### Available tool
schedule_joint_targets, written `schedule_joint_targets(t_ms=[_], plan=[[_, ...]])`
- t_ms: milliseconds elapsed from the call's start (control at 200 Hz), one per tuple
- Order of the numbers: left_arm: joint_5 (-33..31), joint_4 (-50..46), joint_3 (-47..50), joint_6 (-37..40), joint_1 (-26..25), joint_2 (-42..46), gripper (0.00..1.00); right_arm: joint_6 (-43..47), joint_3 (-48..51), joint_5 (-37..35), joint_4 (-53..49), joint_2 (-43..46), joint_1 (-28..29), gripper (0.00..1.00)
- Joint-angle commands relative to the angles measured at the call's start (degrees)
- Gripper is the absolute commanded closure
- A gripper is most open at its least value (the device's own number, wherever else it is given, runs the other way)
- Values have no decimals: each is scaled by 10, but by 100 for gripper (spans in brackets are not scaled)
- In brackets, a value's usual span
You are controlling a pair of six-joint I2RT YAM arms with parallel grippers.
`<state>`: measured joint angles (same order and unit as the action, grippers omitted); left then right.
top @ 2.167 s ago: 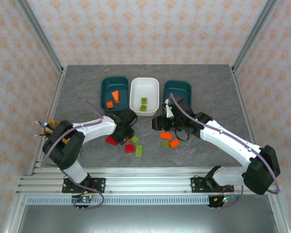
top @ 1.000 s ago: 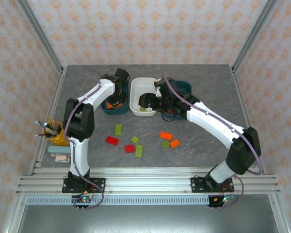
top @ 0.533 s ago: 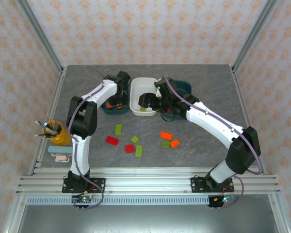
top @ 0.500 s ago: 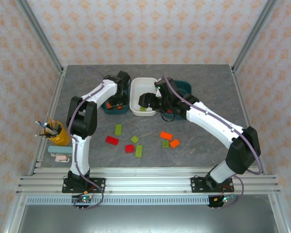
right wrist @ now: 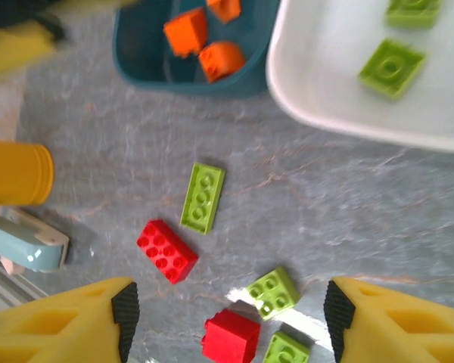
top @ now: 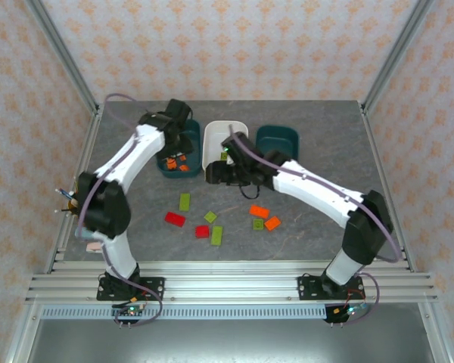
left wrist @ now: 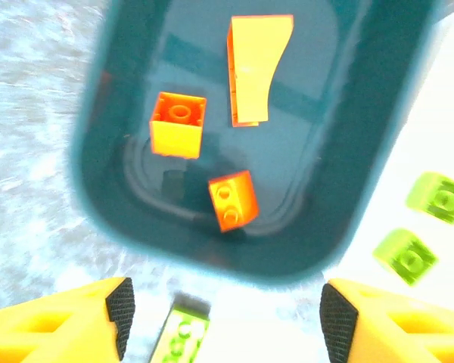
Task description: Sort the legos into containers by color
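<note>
My left gripper [top: 180,142] hangs open over the left dark teal container [top: 169,171], nothing between its fingers [left wrist: 121,314]. Inside that container [left wrist: 340,151] lie three orange legos [left wrist: 233,200]. The white container [top: 238,128] holds lime green legos [left wrist: 405,255]. My right gripper [top: 214,175] is open and empty above the table, just in front of the white container [right wrist: 318,83]. Below it lie a green oblong lego [right wrist: 203,197], a red one [right wrist: 166,251], a green square [right wrist: 273,292] and a red square [right wrist: 231,336]. Two orange legos [top: 259,212] lie further right.
The right dark teal container [top: 277,141] stands beside the white one. A yellow pen cup [right wrist: 15,172] and a pale blue object [right wrist: 23,240] sit at the table's left edge. Metal frame posts rise at the back corners.
The left gripper has opened and risen above the left teal container, which now holds a third orange lego. The right gripper has moved from over the white container to its front edge.
</note>
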<state>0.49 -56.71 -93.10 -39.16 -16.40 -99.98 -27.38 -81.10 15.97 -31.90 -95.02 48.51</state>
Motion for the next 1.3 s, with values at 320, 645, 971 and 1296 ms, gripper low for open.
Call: schedule_joint_targets(t_ms=[320, 645, 971, 1296], plan=[[36, 36, 283, -16, -171, 308, 28, -100, 139, -92, -173, 52, 19, 35], [35, 82, 364, -65, -256, 345, 29, -132, 206, -92, -162, 48, 17, 38], [30, 85, 341, -66, -258, 335, 29, -132, 214, -86, -139, 14, 1, 44], [27, 92, 349, -75, -263, 337, 29, -129, 211, -85, -135, -10, 0, 49]])
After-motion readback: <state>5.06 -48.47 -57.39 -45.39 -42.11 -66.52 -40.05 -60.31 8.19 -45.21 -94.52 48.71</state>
